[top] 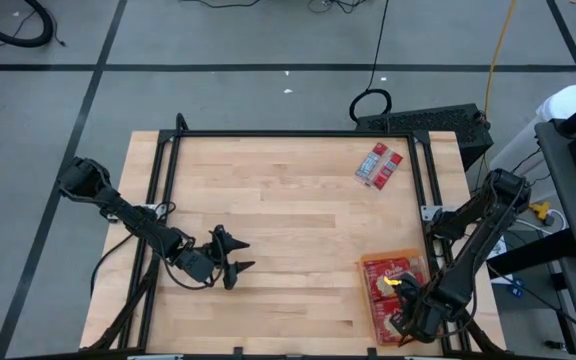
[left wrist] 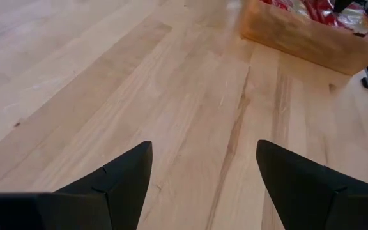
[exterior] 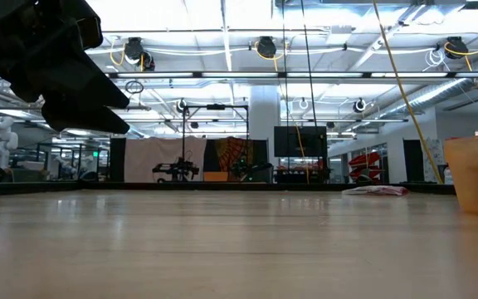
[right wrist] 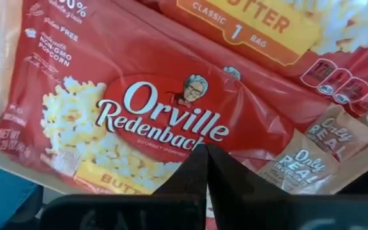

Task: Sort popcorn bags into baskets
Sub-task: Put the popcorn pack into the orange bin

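Left hand (top: 236, 254) hovers over the pale planked wooden table (top: 288, 220), its wedge-shaped dark fingers spread wide, holding nothing. One flat red popcorn bag lies at the far right. Right hand (top: 404, 322), fingers pressed together, sits above glossy crinkled bags in the orange basket (top: 370, 300).

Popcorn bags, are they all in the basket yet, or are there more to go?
Not quite. Several popcorn bags already lie in the orange basket at the table's near right. The right gripper is down over the basket with its fingers shut, right above a bag; nothing shows between them. Left to do: the bag lying at the far right of the table. The left gripper waits open over bare wood.
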Robot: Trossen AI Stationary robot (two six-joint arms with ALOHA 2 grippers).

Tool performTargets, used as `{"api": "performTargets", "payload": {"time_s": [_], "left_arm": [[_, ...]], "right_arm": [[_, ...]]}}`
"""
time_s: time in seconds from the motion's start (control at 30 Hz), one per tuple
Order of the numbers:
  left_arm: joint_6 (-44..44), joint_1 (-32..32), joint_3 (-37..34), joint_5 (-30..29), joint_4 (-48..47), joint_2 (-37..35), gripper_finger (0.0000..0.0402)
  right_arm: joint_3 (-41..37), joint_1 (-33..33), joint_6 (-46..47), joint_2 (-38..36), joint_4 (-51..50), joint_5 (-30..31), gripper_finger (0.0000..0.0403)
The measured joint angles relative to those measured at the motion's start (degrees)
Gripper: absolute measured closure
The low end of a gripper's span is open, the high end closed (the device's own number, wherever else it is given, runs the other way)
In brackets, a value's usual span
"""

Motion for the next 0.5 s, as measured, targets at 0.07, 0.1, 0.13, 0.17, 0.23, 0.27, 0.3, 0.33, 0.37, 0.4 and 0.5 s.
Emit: {"api": "performTargets", "payload": {"time_s": [0.07, 0.1, 0.13, 0.17, 0.23, 0.27, 0.3, 0.33, 0.37, 0.4, 0.5], "left_arm": [[0.00, 0.00, 0.00, 0.00, 0.00, 0.00, 0.0119], [0.00, -0.01, 0.00, 0.00, 0.00, 0.00, 0.0119], [0.01, -0.02, 0.00, 0.00, 0.00, 0.00, 0.0119], [0.02, -0.02, 0.00, 0.00, -0.02, 0.00, 0.0119], [0.06, -0.02, 0.00, 0.00, 0.00, 0.00, 0.0119], [0.23, -0.02, 0.00, 0.00, 0.00, 0.00, 0.0119], [0.41, -0.02, 0.00, 0.00, -0.02, 0.00, 0.0119], [0.44, -0.02, 0.00, -0.02, -0.02, 0.00, 0.0119], [0.61, -0.02, 0.02, -0.02, 0.00, 0.00, 0.0119], [0.78, -0.02, 0.02, -0.04, 0.00, 0.00, 0.0119], [0.83, -0.02, 0.02, -1.00, 0.06, 0.00, 0.0119]], "right_arm": [[-0.04, -0.04, -0.36, -0.18, 0.12, 0.31, 0.0401], [-0.06, -0.04, -0.62, -0.47, 0.25, 0.73, 0.0401], [-0.04, -0.04, -0.71, -0.88, 0.21, 1.66, 0.0402], [0.24, -0.14, -0.72, -1.32, 0.00, 2.86, 0.0402], [0.62, -0.51, -0.74, -2.78, -0.08, 5.91, 0.0402], [0.86, -0.67, -0.77, -3.60, -0.14, 8.24, 0.0402], [0.93, -0.91, -1.12, -4.43, -0.17, 11.17, 0.0402], [0.95, -1.31, -1.63, -5.21, -0.33, 14.60, 0.0402], [0.95, -1.77, -2.32, -5.82, -0.75, 18.81, 0.0402], [0.95, -2.49, -3.18, -6.41, -1.51, 23.39, 0.0403], [0.98, -6.32, -5.54, -6.82, -4.56, 38.82, 0.0403]]}}
